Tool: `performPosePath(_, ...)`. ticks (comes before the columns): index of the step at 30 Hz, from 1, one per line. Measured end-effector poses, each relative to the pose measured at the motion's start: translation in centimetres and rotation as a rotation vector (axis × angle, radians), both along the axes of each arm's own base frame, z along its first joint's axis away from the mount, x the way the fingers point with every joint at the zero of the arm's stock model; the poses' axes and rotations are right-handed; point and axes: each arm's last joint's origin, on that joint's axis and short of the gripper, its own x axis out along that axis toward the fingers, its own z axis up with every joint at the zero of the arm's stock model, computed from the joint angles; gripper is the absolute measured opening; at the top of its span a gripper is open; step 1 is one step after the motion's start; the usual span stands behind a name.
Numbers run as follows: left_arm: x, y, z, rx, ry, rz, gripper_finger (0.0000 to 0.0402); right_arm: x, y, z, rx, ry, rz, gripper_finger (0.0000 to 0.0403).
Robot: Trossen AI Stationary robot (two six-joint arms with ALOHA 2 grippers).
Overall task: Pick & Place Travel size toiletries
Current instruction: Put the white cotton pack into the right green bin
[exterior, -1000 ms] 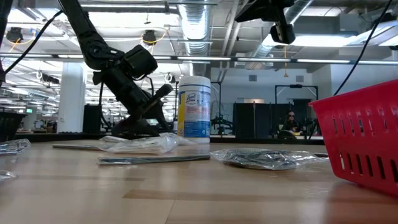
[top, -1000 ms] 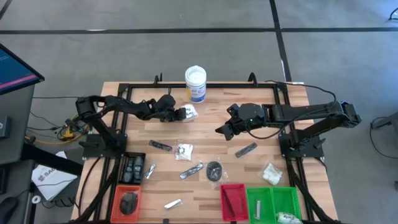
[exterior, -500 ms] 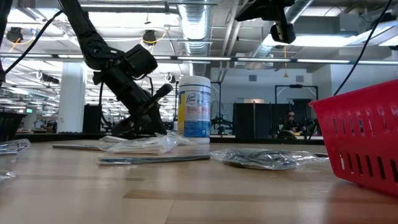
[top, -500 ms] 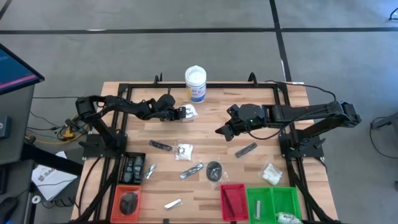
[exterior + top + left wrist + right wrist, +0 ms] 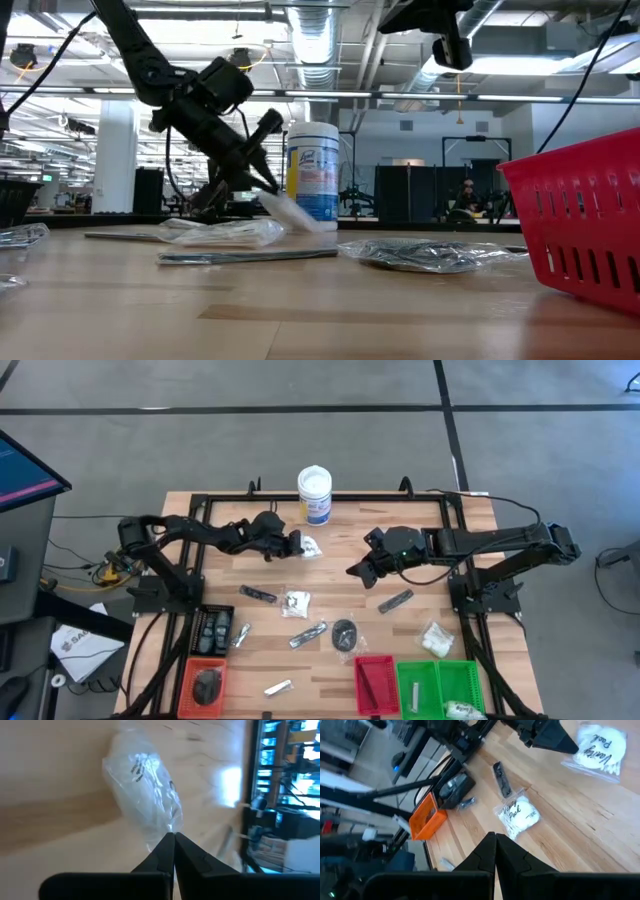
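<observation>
**Left tool pinches a clear packet above the worktop**

The left tool (image 5: 295, 545) is clamped on the edge of a clear packet (image 5: 309, 546) with white contents, which hangs off the worktop (image 5: 200, 520) just beside the white tub (image 5: 314, 495). The right tool (image 5: 357, 569) hovers near the middle, fingers pressed together and empty.

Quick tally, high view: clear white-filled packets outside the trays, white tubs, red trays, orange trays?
Clear packets: 3
White tub: 1
Red tray: 1
Orange tray: 1
Total: 6
</observation>
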Motion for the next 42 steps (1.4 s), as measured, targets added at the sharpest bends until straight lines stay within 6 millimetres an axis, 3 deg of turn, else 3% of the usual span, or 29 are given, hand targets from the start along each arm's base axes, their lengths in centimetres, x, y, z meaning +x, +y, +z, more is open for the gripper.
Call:
performPosePath(16, 0.6, -2.1, 5.8, -0.032, -0.326, 0.022, 0.0, 0.1, 1.0, 0.3, -0.295, -0.057, 0.239, 0.0)
performPosePath(21, 0.7, -2.5, 6.6, -0.038, -0.389, 0.025, 0.0, 0.2, 1.4, 0.8, -0.301, -0.09, 0.219, 0.0)
performPosePath(25, 1.0, -2.9, 7.0, -0.042, -0.432, 0.029, 0.0, 0.3, 1.6, 1.9, -0.411, -0.125, 0.254, 0.0011)
performPosePath(30, 1.3, -3.6, 7.5, -0.046, -0.48, 0.025, 0.0, 0.3, 1.6, 2.8, -0.542, -0.141, 0.263, 0.007)
performPosePath(36, 1.7, -4.6, 8.3, -0.063, -0.565, 0.031, 0.0, 0.1, 1.0, 2.6, -0.74, -0.031, 0.193, 0.0168)
performPosePath(42, 1.9, -5.4, 8.9, -0.068, -0.635, 0.059, 0.0, -0.1, 0.8, 2.2, -0.814, 0.031, 0.2, 0.0245)
